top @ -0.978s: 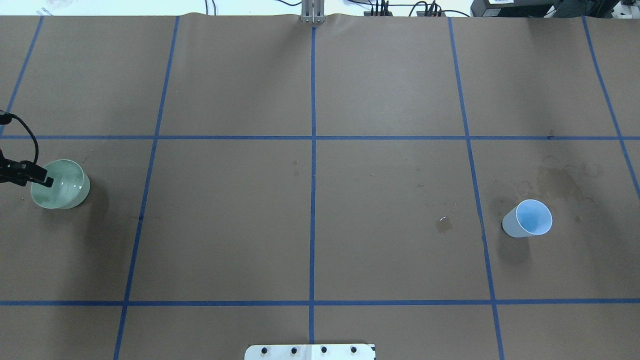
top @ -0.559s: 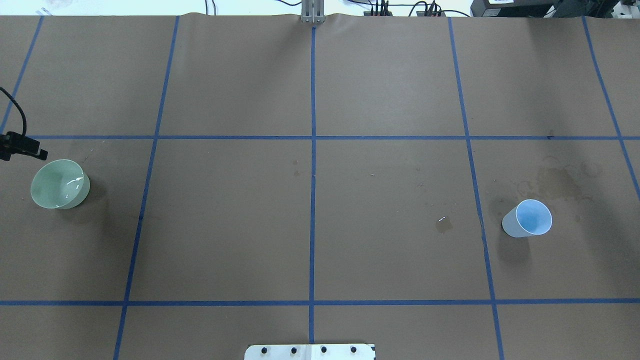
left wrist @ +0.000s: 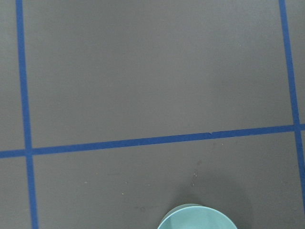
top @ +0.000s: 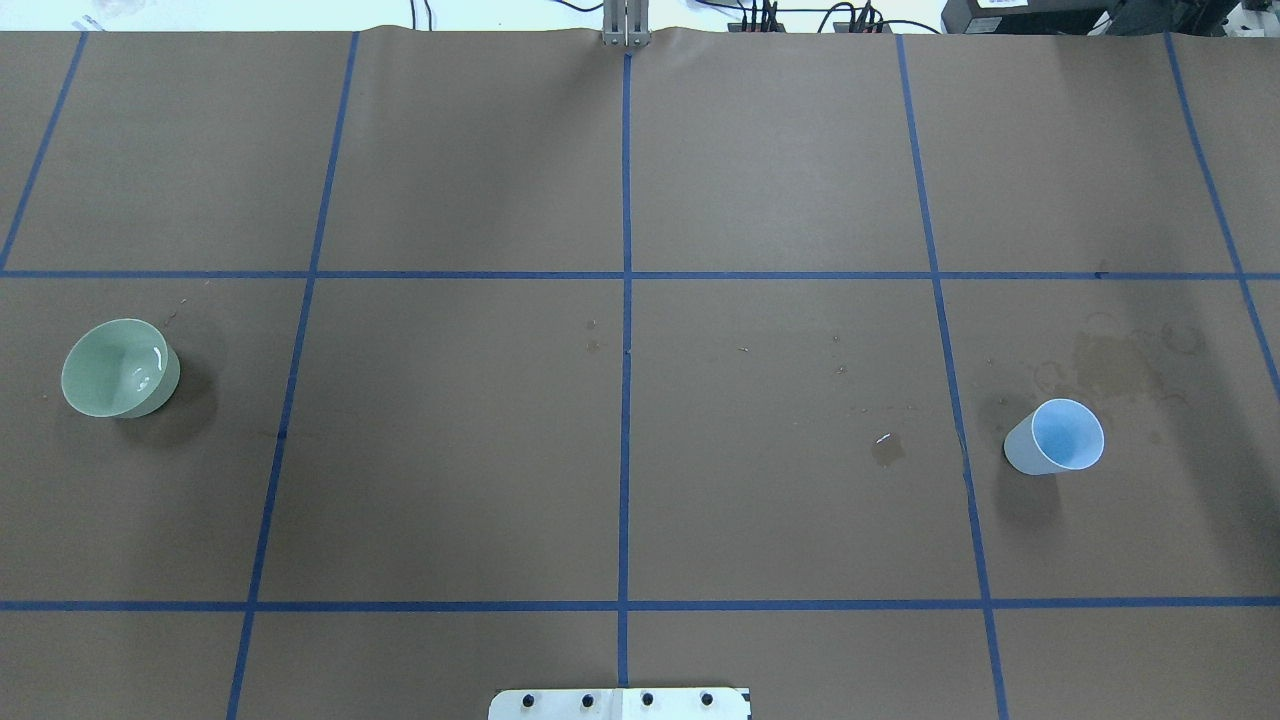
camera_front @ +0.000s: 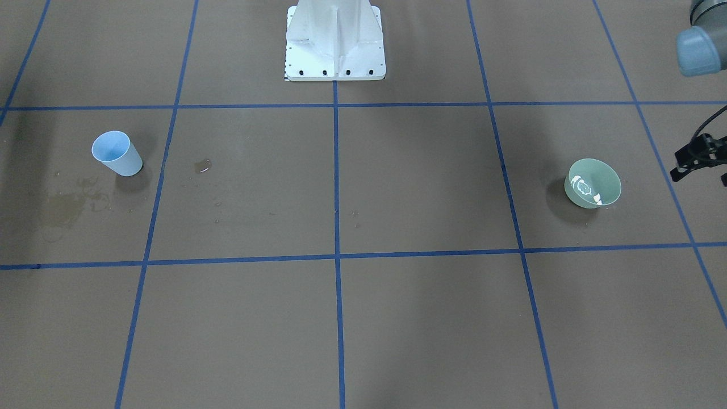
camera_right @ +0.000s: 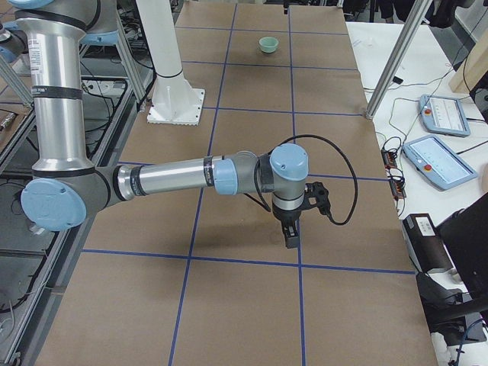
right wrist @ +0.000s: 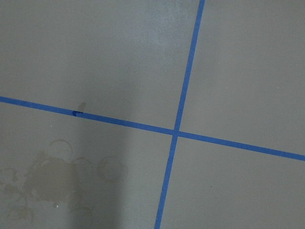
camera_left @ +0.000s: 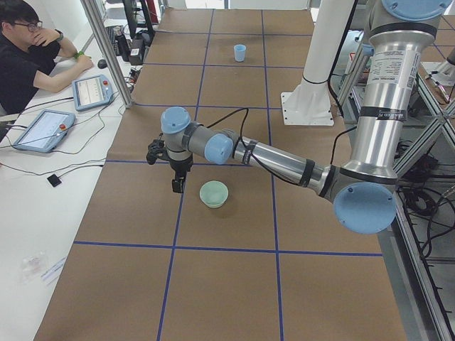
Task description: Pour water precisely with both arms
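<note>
A pale green bowl (top: 120, 368) stands at the table's left end, with water showing as white glints (camera_front: 586, 188) inside. It also shows in the front view (camera_front: 592, 183) and at the bottom edge of the left wrist view (left wrist: 198, 218). A light blue cup (top: 1055, 437) stands upright at the right end. My left gripper (camera_front: 703, 169) hangs beside the bowl, apart from it, half cut off by the frame edge; its fingers look spread and empty. My right gripper (camera_right: 291, 232) shows only in the exterior right view, and I cannot tell whether it is open or shut.
A small puddle (top: 887, 447) lies left of the cup, and dried stains (top: 1120, 362) lie behind it. The white pedestal base (camera_front: 335, 40) stands at the robot's edge of the table. An operator (camera_left: 28, 50) sits with tablets beyond the far side.
My left gripper was at the bowl's rim. It came off it, moved away to the left, and has left the overhead view. The bowl and cup have not moved.
</note>
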Motion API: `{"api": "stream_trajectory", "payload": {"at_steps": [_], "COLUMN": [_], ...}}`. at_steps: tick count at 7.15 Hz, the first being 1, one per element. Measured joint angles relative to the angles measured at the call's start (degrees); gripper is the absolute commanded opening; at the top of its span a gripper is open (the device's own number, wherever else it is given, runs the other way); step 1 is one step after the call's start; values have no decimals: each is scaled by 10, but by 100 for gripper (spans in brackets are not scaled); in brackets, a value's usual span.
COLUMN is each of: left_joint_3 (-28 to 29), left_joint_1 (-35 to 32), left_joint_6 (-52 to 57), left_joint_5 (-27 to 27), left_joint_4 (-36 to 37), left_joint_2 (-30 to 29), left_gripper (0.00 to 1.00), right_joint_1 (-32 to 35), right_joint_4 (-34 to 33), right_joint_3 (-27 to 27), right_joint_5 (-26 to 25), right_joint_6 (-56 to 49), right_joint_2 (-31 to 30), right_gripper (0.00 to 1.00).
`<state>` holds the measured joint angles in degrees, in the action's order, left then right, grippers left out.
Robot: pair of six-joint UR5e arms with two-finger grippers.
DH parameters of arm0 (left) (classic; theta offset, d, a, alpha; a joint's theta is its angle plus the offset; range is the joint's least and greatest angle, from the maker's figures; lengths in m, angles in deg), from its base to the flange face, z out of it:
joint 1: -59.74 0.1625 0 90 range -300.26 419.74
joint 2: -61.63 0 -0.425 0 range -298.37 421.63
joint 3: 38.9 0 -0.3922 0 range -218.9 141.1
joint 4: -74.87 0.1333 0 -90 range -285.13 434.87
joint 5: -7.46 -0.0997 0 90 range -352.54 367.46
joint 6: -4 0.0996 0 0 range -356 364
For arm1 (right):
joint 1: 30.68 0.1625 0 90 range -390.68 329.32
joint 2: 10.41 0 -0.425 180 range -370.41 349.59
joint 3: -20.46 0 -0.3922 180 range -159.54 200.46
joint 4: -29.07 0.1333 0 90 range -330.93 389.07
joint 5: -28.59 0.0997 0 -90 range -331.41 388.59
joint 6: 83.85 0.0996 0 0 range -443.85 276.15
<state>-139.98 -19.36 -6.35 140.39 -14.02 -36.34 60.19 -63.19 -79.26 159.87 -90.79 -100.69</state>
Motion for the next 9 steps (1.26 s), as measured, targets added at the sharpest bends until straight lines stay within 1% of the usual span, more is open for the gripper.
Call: {"api": "stream_trajectory", "payload": {"at_steps": [1,2,3,5,6,8,9], "left_joint_3": [8,23,35,48,58,64,59], "left_joint_1": [-47,-82,-100,-110,-111,-111,-112], "left_joint_6": [67,95,97,89,89,87,85], "left_joint_5": [2,8,17,22,22,21,20], "left_joint_4": [29,39,41,34,28,5,-1], "left_joint_2": [-2,-1,1,15,29,65,75], "left_gripper": [100,100,100,100,100,100,100], "right_joint_1": [0,0,1,4,5,5,5], "right_joint_4": [3,3,2,0,-1,-2,-2], "right_joint_3": [2,5,8,10,12,14,15], "right_joint_5": [1,3,8,43,51,57,58], "right_joint_6": [7,21,39,52,54,64,78], "right_joint_2": [-4,-6,-9,-18,-18,-19,-19], "right_gripper": [100,100,100,100,100,100,100]}}
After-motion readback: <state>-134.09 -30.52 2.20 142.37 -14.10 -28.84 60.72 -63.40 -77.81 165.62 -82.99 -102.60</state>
